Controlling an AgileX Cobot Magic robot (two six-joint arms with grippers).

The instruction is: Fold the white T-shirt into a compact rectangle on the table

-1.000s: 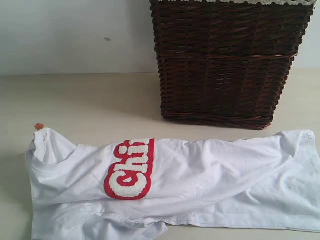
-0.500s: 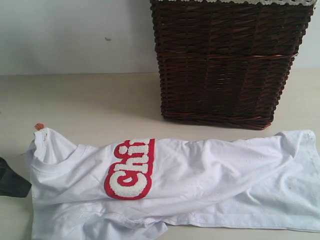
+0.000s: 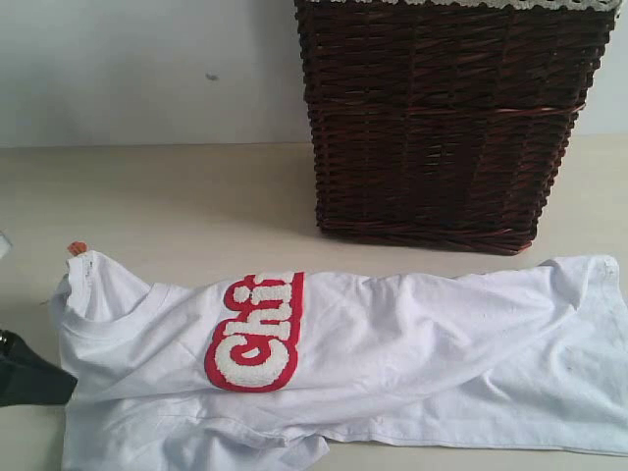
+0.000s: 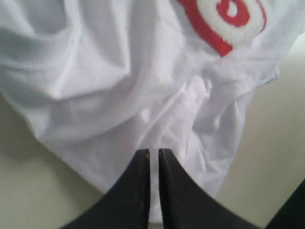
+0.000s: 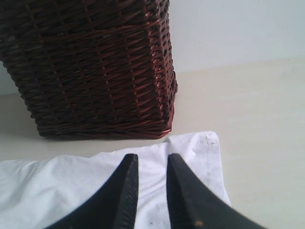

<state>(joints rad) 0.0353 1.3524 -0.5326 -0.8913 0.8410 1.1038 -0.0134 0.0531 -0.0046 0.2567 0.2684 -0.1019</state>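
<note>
The T-shirt (image 3: 392,353) is soft white cotton. It lies flat but rumpled along the table's (image 3: 177,196) near edge, collar toward the left edge and hem toward the right. Fuzzy white letters (image 3: 257,332) outlined in red run up its chest, and a small orange tag (image 3: 77,248) pokes out by the shoulder. The table is smooth, pale beige.

The left fingers (image 4: 144,160) – black, tapered – are all but closed, with only a slit between them and no cloth visibly caught. They hover over the shirt's creased edge. A second ago they were out of the exterior view; now their dark shape sits at the shirt's left side. The shirt has not shifted.

The right fingers (image 5: 129,167) stand slightly apart over the hem corner, holding nothing.

Behind, at the far edge, stands a dark brown wicker basket (image 3: 442,128) – its inside is hidden.
</note>
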